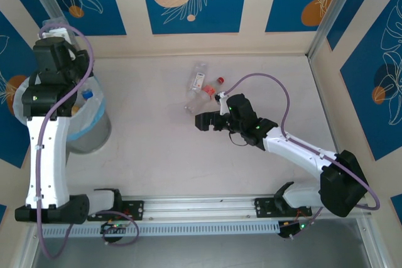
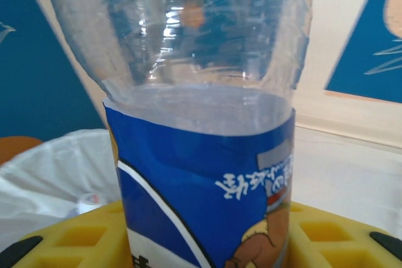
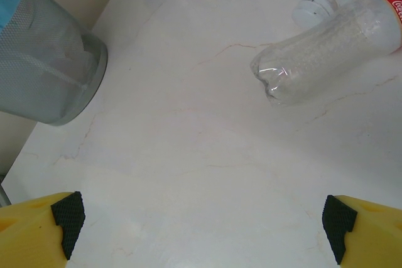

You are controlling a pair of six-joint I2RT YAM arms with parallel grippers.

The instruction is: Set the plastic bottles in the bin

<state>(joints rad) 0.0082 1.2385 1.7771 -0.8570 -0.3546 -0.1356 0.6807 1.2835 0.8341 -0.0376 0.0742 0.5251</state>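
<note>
- Progress, in the overhead view, looks partial: a blue-capped bottle (image 1: 88,94) already lies inside the bin (image 1: 94,135), and the left arm (image 1: 44,130) reaches over the bin's rim.
- A cluster of bottles (image 1: 200,89) (two, as far as I can count) lies on the table (image 1: 151,167) well to the right of the bin, so those are left to do.
- The right pincer (image 1: 202,122) is also well right of the bin, close beside that cluster but apart from it.
- In the left wrist view, the left pincer (image 2: 201,236) is clamped on a blue-labelled bottle (image 2: 201,174), with its yellow pads (image 2: 326,230) on either side of the label.
- The bin's white liner (image 2: 44,167) shows below and beyond the bottle. I judge the bottle to be at the bin's edge and not yet dropped.
- In the right wrist view, the right pincer (image 3: 201,218) is spread wide and holds nothing.
- A red-labelled bottle (image 3: 326,54) lies on its side ahead of the pincer, on the side away from the bin and clear of both fingers.
- A white-capped bottle (image 3: 314,7) lies just behind the red-labelled one.
- The bin's grey wall stands at the far left of this view.
</note>
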